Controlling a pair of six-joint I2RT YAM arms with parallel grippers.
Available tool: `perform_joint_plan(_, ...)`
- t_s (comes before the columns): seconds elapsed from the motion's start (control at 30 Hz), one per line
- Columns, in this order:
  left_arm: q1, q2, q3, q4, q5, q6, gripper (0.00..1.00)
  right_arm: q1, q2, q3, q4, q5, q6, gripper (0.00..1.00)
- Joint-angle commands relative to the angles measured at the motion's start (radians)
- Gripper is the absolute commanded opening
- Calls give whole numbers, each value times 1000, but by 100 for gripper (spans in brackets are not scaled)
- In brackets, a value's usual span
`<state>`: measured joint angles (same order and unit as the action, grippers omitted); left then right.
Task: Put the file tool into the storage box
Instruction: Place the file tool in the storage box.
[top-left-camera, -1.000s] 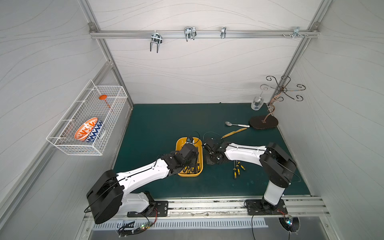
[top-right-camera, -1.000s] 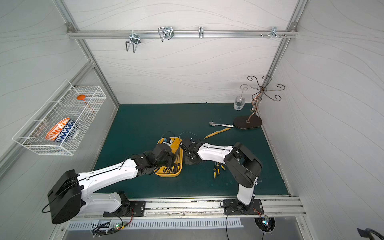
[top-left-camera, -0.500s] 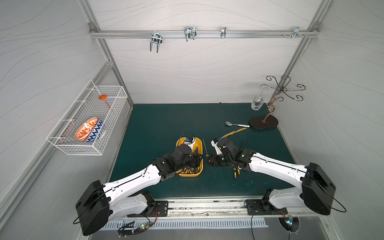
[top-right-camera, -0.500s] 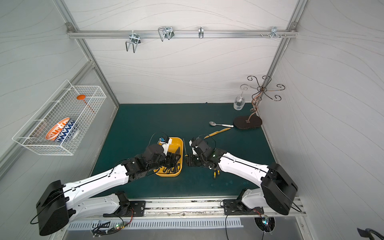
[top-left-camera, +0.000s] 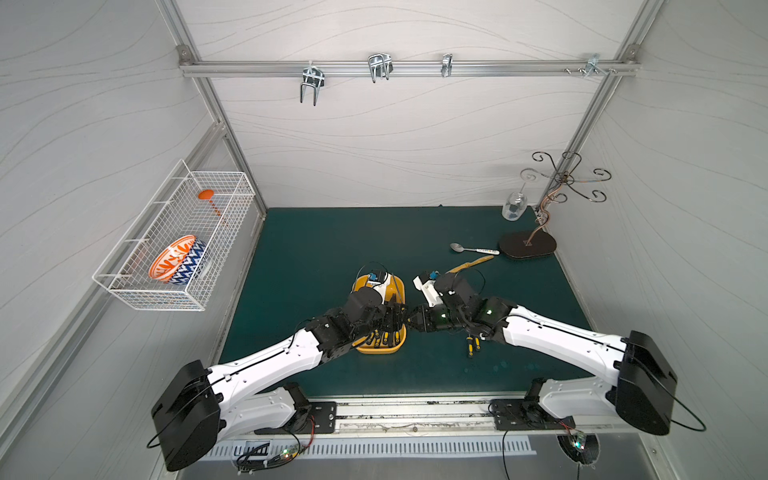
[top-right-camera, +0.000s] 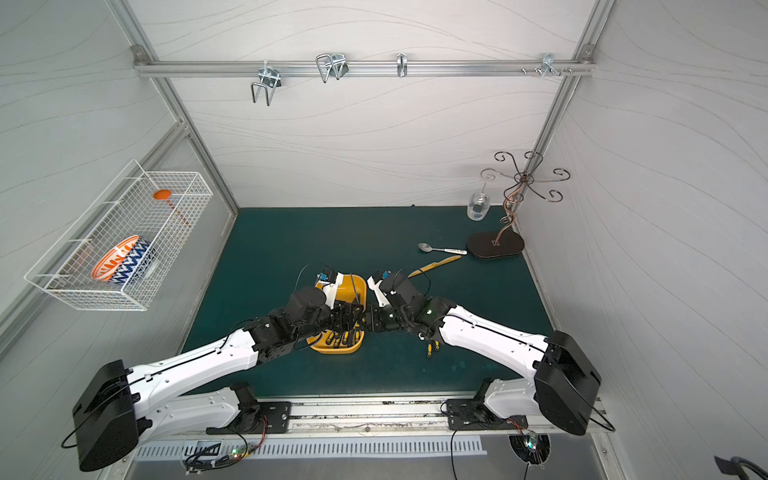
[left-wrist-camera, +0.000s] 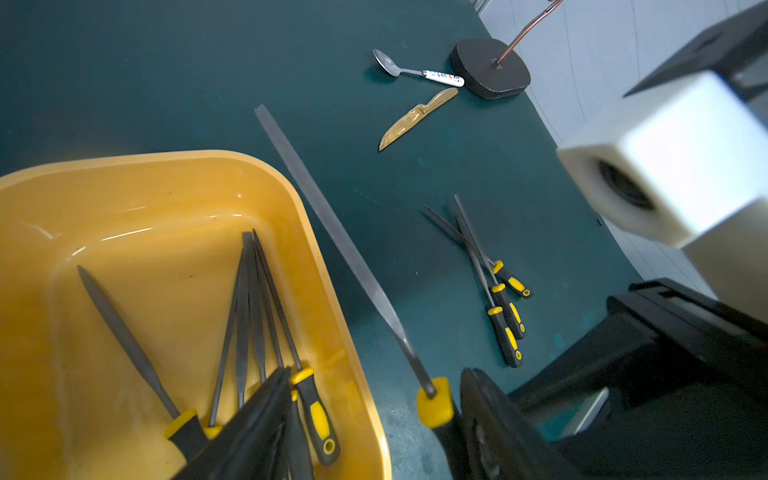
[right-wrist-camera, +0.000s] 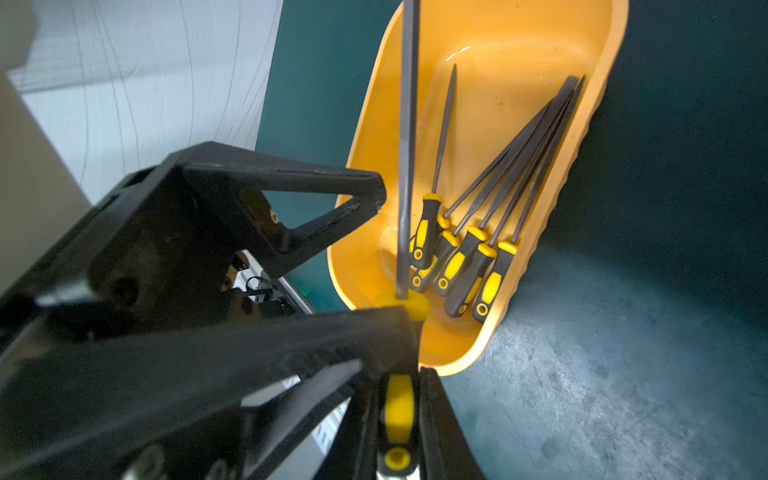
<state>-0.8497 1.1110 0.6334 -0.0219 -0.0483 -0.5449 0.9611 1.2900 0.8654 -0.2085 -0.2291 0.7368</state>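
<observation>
While the right gripper (right-wrist-camera: 401, 386) is clamped on the handle of the file (right-wrist-camera: 408, 145), the left gripper (left-wrist-camera: 378, 374) stands wide, one finger on each side of that handle at its yellow collar. Whether either finger touches it I cannot tell. In both top views the two grippers meet nose to nose at lower centre of the frame, against the right-hand rim of the box (top-left-camera: 376, 351), about halfway along it. From there the blade points toward the top of the frame, running along that rim. One wrist view sets it over the box, the other just outside, above the surface (left-wrist-camera: 166, 62), so which holds I cannot tell.

The blade is a long flat strip of dull grey steel, narrowing to a thin round tang that enters the collar. The handle is black with a yellow inlay and a yellow-ringed hole at its end. The box is glossy yellow plastic, shallow, with rounded corners, a rolled rim and ribs on its outer wall. Six slim files (right-wrist-camera: 469, 266) lie in it, handles bunched at one end, blades fanned. Three loose files (top-left-camera: 471, 348) lie on the surface right of the box in both top views. The surface is dark green matting, scuffed pale in patches. The fingers (right-wrist-camera: 291, 195) are matte black, shaped as open triangular frames.
</observation>
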Motion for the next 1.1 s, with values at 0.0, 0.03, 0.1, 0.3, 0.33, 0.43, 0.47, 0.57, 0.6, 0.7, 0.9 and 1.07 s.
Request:
perform_joint_plan(0.0, -6, 16, -15, 74, 60, -10, 66, 8, -43, 41, 54, -15, -2, 8)
perform_joint_plan(0.03, -6, 16, -18, 90, 73, -14, 64, 8, -46, 40, 59, -13, 0, 8)
perform_joint_plan(0.1, -6, 18, -25, 127, 100, -24, 62, 8, -48, 38, 76, -6, 5, 9)
perform_joint_plan(0.3, -5, 34, -32, 201, 187, -62, 54, 19, -51, 71, 97, 3, -14, 8)
perform_joint_plan(0.33, -5, 38, -27, 207, 205, -66, 53, 19, -54, 76, 98, 4, -18, 8)
perform_joint_plan(0.43, -5, 43, -12, 209, 240, -70, 45, 21, -66, 85, 92, 23, -25, 8)
perform_joint_plan(0.47, -5, 41, -12, 210, 242, -70, 40, 21, -72, 89, 89, 31, -30, 8)
perform_joint_plan(0.57, -5, 30, -18, 219, 239, -72, 30, 21, -88, 105, 76, 57, -44, 8)
perform_joint_plan(0.6, -5, 28, -20, 219, 237, -72, 28, 21, -94, 114, 67, 70, -52, 8)
perform_joint_plan(0.7, -3, 29, -20, 217, 234, -73, 10, 21, -104, 150, 40, 97, -74, 8)
perform_joint_plan(0.9, 9, 51, -18, 219, 261, -76, 0, 18, -101, 204, 1, 132, -105, 10)
perform_joint_plan(1.07, 17, 83, 15, 136, 188, -33, 0, -4, -105, 225, -105, 206, -93, 46)
